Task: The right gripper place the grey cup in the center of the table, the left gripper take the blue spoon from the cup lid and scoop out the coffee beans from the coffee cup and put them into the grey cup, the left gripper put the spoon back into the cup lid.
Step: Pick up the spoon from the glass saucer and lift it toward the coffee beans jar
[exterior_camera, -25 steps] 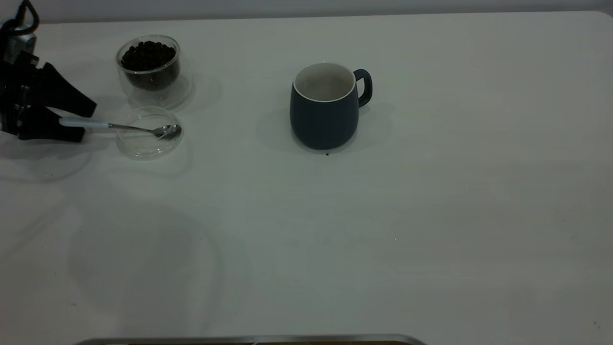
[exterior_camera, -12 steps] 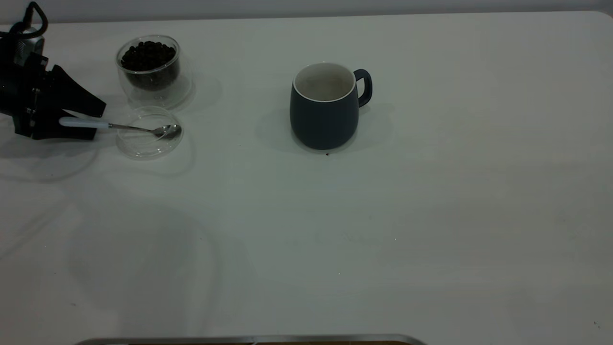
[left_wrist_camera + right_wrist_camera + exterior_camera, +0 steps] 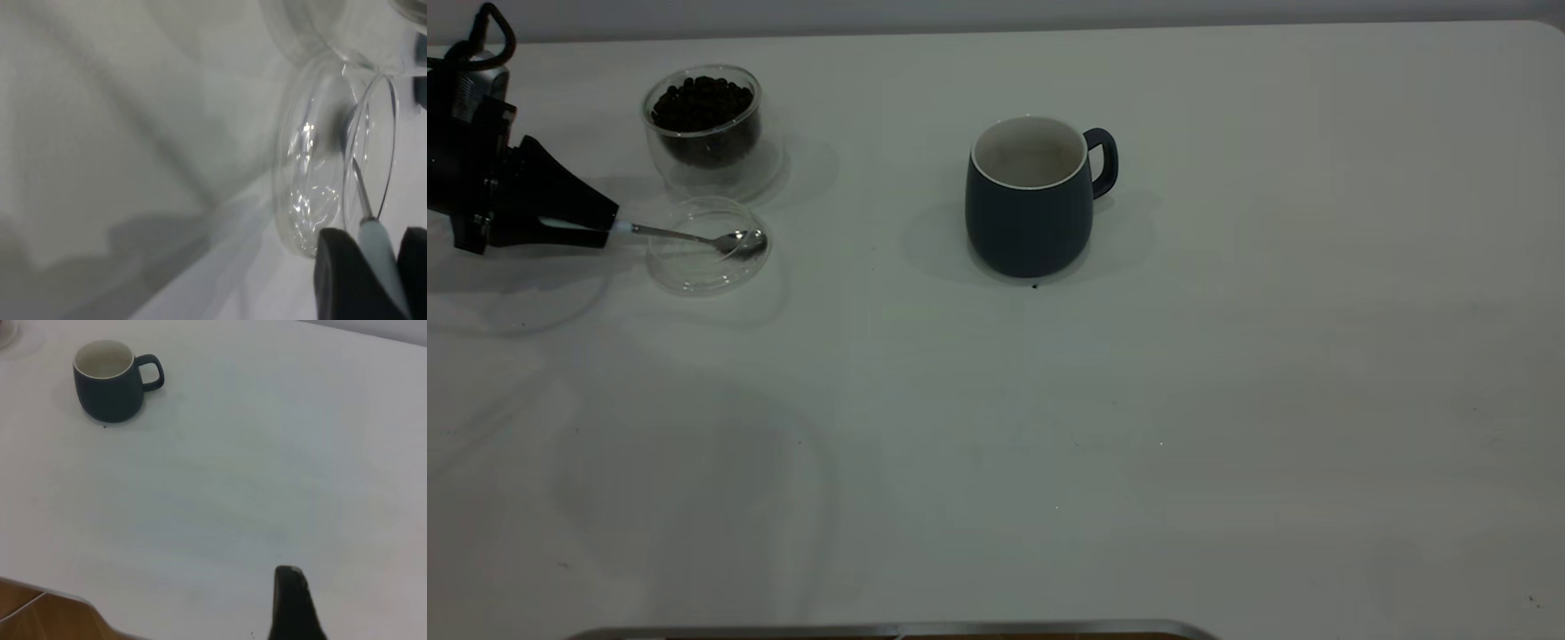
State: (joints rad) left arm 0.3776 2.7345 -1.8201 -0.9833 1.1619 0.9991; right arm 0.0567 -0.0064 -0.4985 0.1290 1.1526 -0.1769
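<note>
At the far left of the table (image 3: 1138, 400), my left gripper (image 3: 609, 222) is shut on the pale handle of the blue spoon (image 3: 685, 236). The spoon's metal bowl rests in the clear cup lid (image 3: 703, 267). In the left wrist view the handle of the blue spoon (image 3: 377, 253) sits pinched between the dark fingers (image 3: 340, 273), with the cup lid (image 3: 307, 180) just past them. Behind the lid stands the glass coffee cup (image 3: 710, 151), full of coffee beans (image 3: 701, 100). The grey cup (image 3: 1030, 209) stands upright near the table's centre, handle to the right. My right gripper (image 3: 293, 603) hangs far from the grey cup (image 3: 108, 387).
A metal-edged strip (image 3: 889, 631) runs along the table's near edge. A tiny dark speck (image 3: 1034, 286) lies just in front of the grey cup. Bare tabletop stretches between the lid and the grey cup and over the whole right half.
The left gripper slid forward along the spoon handle and went from open to shut on it. The lid and spoon shifted slightly right.
</note>
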